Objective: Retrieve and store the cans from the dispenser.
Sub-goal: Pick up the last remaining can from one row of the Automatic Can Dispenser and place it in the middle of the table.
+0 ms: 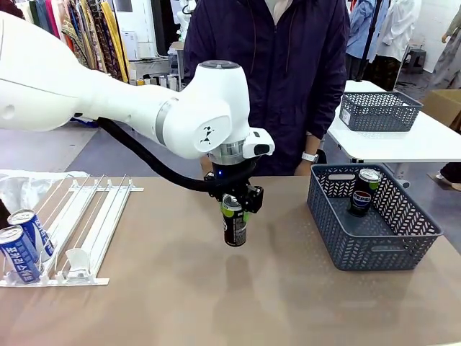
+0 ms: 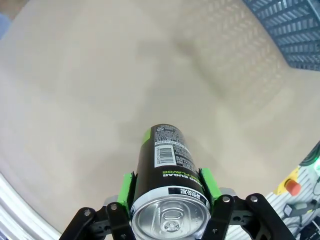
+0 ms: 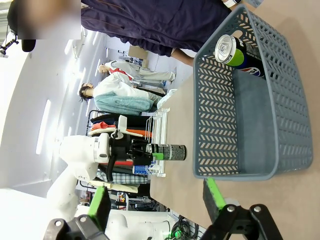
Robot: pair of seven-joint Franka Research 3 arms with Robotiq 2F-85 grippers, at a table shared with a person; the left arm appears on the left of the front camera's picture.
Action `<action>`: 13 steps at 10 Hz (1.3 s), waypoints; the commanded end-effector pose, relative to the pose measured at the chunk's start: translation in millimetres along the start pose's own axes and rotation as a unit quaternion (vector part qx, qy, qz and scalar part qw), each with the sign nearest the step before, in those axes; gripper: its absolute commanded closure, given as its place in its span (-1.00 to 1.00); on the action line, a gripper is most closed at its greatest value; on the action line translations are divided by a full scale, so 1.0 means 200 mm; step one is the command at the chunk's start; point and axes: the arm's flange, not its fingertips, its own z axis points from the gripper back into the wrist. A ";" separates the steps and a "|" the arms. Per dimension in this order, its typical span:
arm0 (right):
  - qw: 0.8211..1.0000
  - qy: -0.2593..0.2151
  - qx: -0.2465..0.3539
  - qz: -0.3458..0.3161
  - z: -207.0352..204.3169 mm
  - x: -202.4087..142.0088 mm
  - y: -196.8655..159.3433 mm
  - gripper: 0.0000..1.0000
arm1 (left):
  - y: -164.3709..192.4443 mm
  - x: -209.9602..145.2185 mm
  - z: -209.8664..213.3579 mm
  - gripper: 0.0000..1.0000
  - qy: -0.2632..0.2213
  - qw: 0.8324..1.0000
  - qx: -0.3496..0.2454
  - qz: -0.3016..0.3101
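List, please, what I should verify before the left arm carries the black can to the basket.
1. Grip: left gripper is shut on the black can, with a pad on each side: ok.
2. Black can is upright and hangs above the table: ok.
3. Room in the basket: one stored can stands near its far wall, the rest is free: ok.
4. Person's hand is outside the basket: ok.
5. Right gripper is open and outside the basket: ok.
6. How firm the grip is: cannot tell.
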 end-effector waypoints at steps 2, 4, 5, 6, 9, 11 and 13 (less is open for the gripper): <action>1.000 0.002 0.002 -0.001 0.01 0.00 0.02 -1.00 | 0.02 -0.13 -0.06 1.00 -0.022 0.999 0.030 -0.002; 1.000 0.002 0.002 -0.001 0.01 0.00 0.02 -1.00 | 0.01 -0.14 -0.07 1.00 -0.023 0.999 0.034 -0.002; 1.000 0.002 0.002 -0.001 0.01 0.00 0.02 -1.00 | 0.01 -0.14 -0.07 1.00 -0.021 0.999 0.033 -0.003; 1.000 0.002 0.002 -0.001 0.01 0.00 0.02 -1.00 | 0.01 -0.15 -0.07 1.00 -0.018 0.999 0.035 -0.003; 1.000 0.002 0.002 -0.001 0.01 0.00 0.02 -1.00 | 0.02 -0.15 -0.06 -1.00 -0.018 0.999 0.035 0.000; 1.000 0.002 0.002 -0.001 0.01 0.00 0.02 -1.00 | 0.02 -0.16 -0.03 -1.00 -0.028 0.999 0.042 0.007; 1.000 0.002 0.002 -0.001 0.01 0.00 0.02 -1.00 | 0.04 -0.18 0.06 -1.00 -0.036 0.998 0.034 0.026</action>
